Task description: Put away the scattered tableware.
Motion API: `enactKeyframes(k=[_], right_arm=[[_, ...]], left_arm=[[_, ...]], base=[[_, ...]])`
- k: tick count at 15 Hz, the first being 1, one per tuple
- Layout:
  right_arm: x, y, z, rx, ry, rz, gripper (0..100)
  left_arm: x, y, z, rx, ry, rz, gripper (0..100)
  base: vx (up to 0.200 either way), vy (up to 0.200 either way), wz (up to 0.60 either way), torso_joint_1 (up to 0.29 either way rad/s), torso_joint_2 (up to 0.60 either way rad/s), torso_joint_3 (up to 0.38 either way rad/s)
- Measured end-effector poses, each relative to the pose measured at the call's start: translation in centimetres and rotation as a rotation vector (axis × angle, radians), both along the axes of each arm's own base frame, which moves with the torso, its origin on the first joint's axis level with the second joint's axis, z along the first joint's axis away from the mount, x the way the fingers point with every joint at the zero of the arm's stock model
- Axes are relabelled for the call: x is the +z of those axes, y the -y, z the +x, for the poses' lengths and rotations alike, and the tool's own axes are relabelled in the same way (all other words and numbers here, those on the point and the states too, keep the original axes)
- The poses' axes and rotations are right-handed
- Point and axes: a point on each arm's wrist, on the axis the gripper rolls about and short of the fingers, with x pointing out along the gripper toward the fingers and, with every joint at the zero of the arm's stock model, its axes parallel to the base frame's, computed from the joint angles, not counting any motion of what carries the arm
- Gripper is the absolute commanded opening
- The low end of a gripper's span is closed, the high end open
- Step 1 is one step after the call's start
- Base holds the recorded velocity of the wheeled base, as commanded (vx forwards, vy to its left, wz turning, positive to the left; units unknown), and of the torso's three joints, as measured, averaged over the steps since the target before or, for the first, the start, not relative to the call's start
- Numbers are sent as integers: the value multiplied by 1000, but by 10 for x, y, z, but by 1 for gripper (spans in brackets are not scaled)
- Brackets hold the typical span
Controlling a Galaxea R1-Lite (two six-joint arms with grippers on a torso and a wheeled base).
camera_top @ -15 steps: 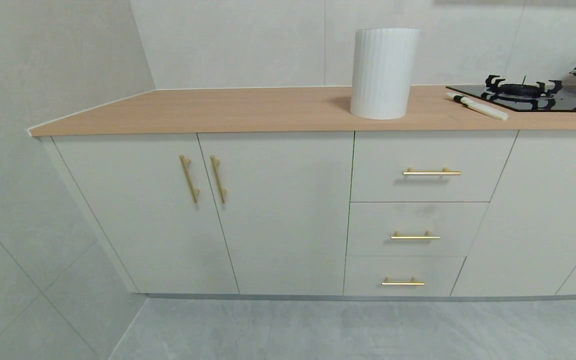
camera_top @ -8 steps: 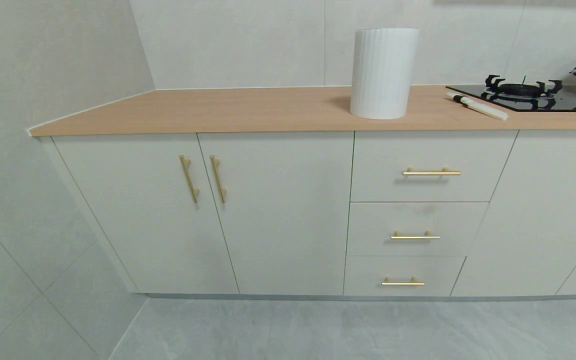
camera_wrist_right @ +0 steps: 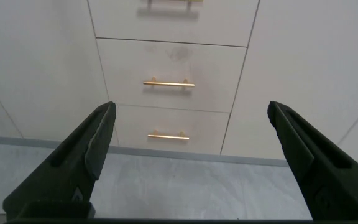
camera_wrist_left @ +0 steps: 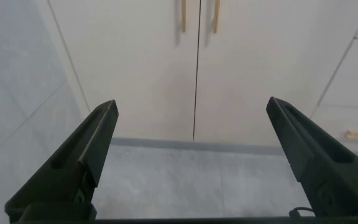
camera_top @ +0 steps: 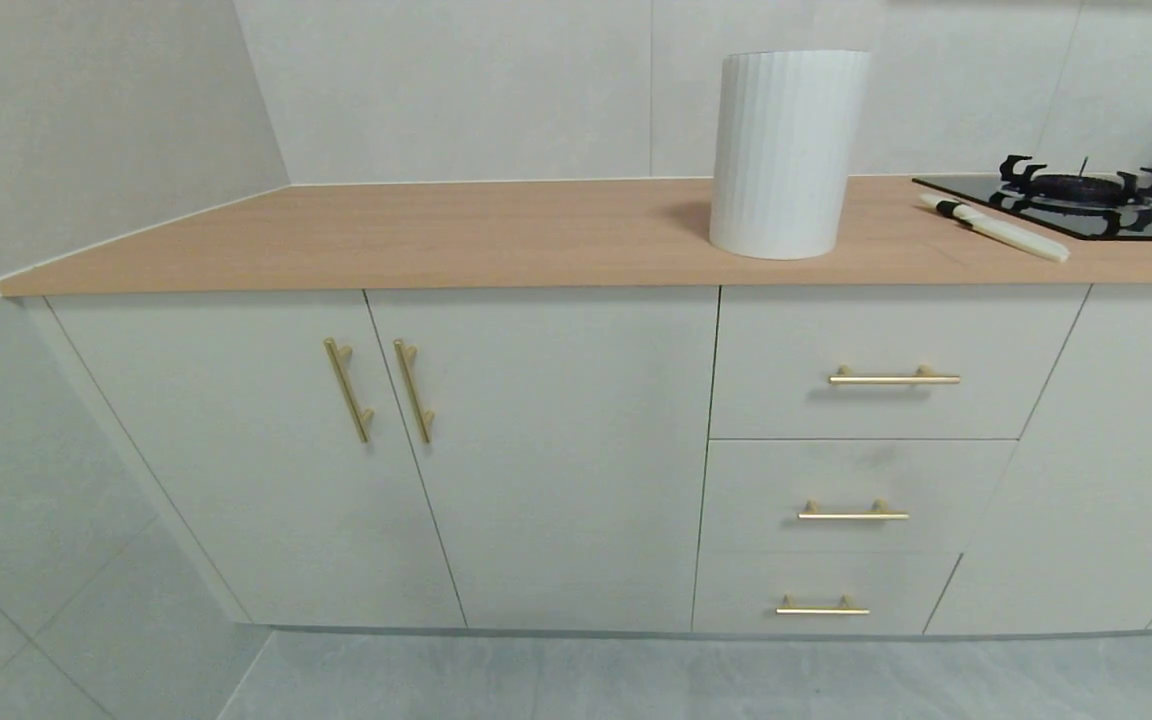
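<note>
One utensil up on the counter; both your grippers hang low, spread wide and empty.

You have one white utensil (camera_top: 994,228) with a black end lying on the countertop (camera_top: 436,230), just beside the stove (camera_top: 1086,195) and near one ribbed white canister (camera_top: 784,155). Below are two doors (camera_top: 536,450) and three drawers (camera_top: 866,470). Your left gripper (camera_wrist_left: 191,107) faces the doors, your right gripper (camera_wrist_right: 191,109) the lower drawers, both well apart from the utensil.

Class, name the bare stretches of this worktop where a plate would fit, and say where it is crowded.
Widest: the worktop from its left end to the white container. Narrower: between the container and the utensil. Crowded: the right end, where the utensil lies beside the hob.
</note>
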Motion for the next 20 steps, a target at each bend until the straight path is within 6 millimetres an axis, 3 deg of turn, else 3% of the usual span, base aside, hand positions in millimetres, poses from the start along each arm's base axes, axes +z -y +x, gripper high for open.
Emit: enactKeyframes(k=[13,20], right_arm=[[0,0,0,0,-2,3,100],[0,0,0,0,-2,3,100]], left_arm=[[0,0,0,0,0,0,100],[0,0,0,0,0,0,100]], base=[[200,0,0,2,2,2],[0,0,0,0,0,0]])
